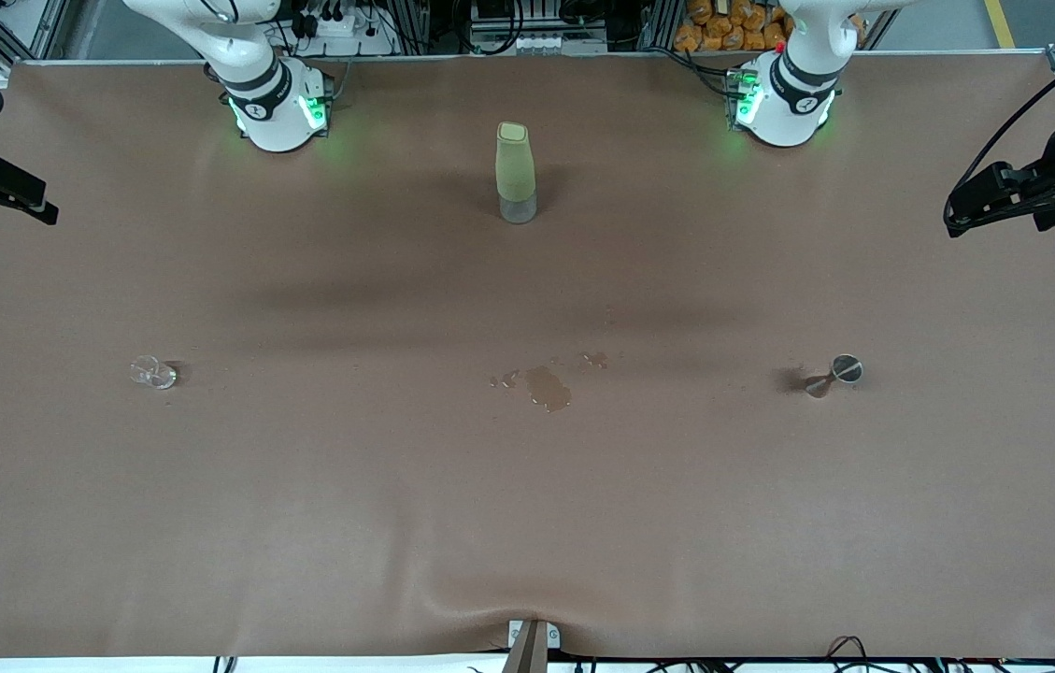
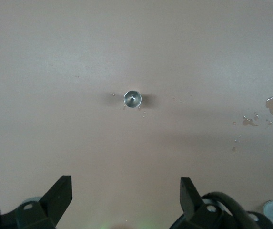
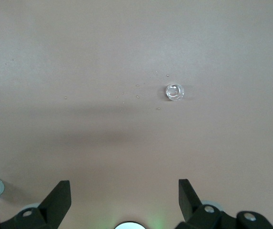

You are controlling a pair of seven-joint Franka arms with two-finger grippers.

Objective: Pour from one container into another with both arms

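The left hand (image 2: 126,200) hangs high over the left arm's end of the desk (image 1: 527,523), fingers spread wide and holding nothing; straight below it stands a small metal jigger (image 1: 835,376), upright and well apart from the fingers (image 2: 60,195); the right hand (image 3: 124,200) hangs likewise over the right arm's end, fingers wide and empty, above a small clear glass (image 1: 153,373); between the two containers lies a puddle (image 1: 548,385) of spilled liquid; a tall green bottle (image 1: 516,173) stands upright farther from the front camera, between the arm bases.
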